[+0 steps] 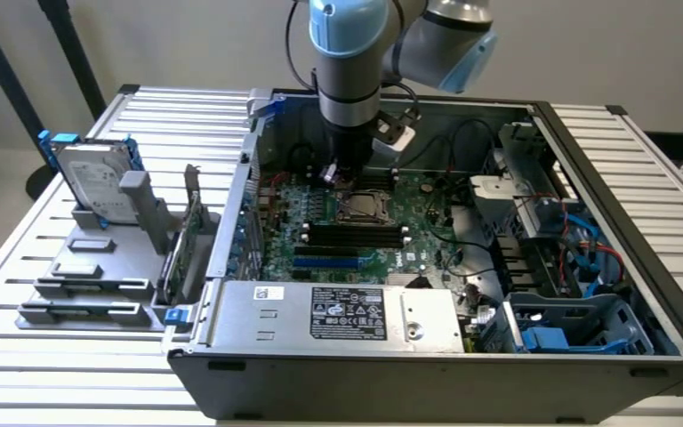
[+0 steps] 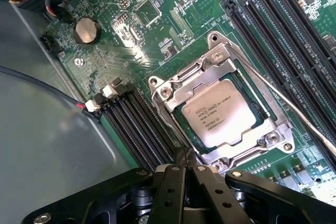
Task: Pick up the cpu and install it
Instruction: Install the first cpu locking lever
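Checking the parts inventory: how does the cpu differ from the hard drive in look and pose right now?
The cpu is a small flat square lying level in its socket on the motherboard; the hard drive is a larger rectangle standing upright in a blue frame outside the case, on the exterior view's left. The cpu sits just under the shut gripper; the hard drive stands far from it. Both have silver-grey metal faces.

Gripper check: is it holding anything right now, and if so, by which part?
Nothing is held. The gripper has its fingers shut together with nothing between them. The cpu already sits in its socket on the motherboard.
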Robot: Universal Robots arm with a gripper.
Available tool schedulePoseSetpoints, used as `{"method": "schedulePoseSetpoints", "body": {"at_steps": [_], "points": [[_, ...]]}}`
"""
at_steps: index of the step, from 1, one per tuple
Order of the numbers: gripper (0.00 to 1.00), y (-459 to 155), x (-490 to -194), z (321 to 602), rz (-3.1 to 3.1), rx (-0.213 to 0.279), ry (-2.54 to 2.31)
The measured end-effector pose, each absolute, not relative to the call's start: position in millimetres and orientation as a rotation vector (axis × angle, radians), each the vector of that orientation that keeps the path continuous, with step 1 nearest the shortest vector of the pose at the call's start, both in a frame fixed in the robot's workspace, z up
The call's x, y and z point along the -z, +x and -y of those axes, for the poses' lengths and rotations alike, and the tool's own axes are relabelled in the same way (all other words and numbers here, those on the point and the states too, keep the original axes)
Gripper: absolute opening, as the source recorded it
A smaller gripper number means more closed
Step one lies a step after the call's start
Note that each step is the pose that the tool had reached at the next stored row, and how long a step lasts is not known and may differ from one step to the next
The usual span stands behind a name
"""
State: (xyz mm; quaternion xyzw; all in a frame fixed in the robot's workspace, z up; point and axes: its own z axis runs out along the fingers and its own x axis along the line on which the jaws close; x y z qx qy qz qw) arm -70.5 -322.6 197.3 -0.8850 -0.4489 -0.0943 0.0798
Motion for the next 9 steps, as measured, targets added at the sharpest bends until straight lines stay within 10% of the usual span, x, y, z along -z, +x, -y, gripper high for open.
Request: {"method": "schedulePoseSetpoints", "body": {"at_steps": [9], "points": [[0.11,-66.1,-197.2,321.5,1.345,0.279,-2.652]]}}
